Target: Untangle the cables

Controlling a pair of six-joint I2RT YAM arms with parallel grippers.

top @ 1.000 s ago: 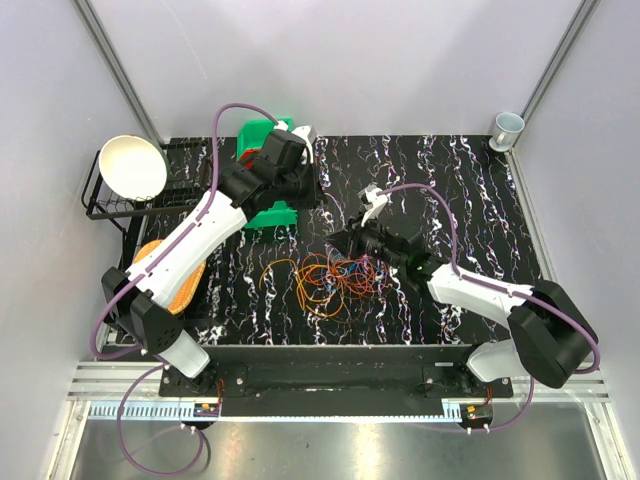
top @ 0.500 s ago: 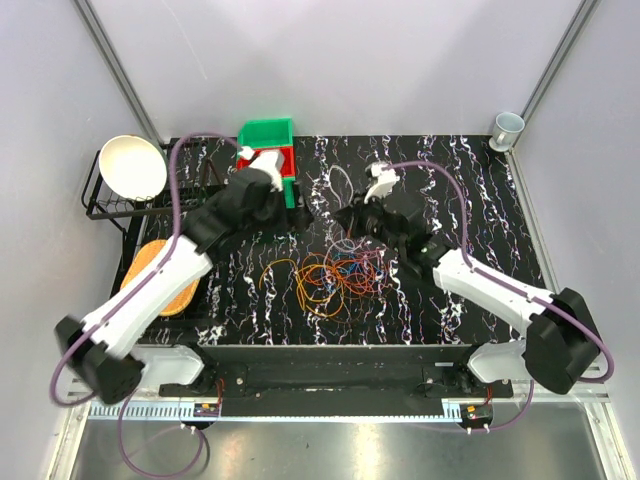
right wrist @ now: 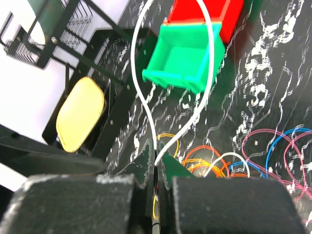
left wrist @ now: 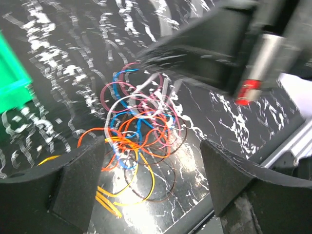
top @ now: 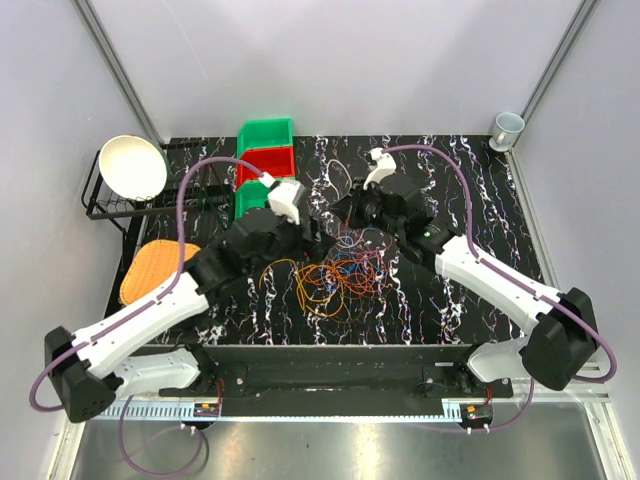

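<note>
The cables (top: pixel 335 272) lie as a tangle of orange, yellow, blue, pink and brown loops in the middle of the black marbled table (top: pixel 470 190). My left gripper (top: pixel 310 233) hovers at the tangle's left edge. In the left wrist view it (left wrist: pixel 152 142) is open, with the cables (left wrist: pixel 136 129) between and beyond its fingers and nothing gripped. My right gripper (top: pixel 346 212) is just behind the tangle. In the right wrist view it (right wrist: pixel 156 157) is shut on a white cable (right wrist: pixel 207 63) whose loop rises away from the fingertips.
Two green bins (top: pixel 266 132) (top: pixel 249 196) and a red bin (top: pixel 266 160) stand at the back left. A white bowl (top: pixel 133 167) sits on a black rack (top: pixel 100 200), with an orange pad (top: pixel 155 270) in front of it. A cup (top: pixel 507 126) stands at the back right corner.
My left arm swung from the bins down to the tangle and its gripper opened. My right gripper shut on the white cable and drew it up and back.
</note>
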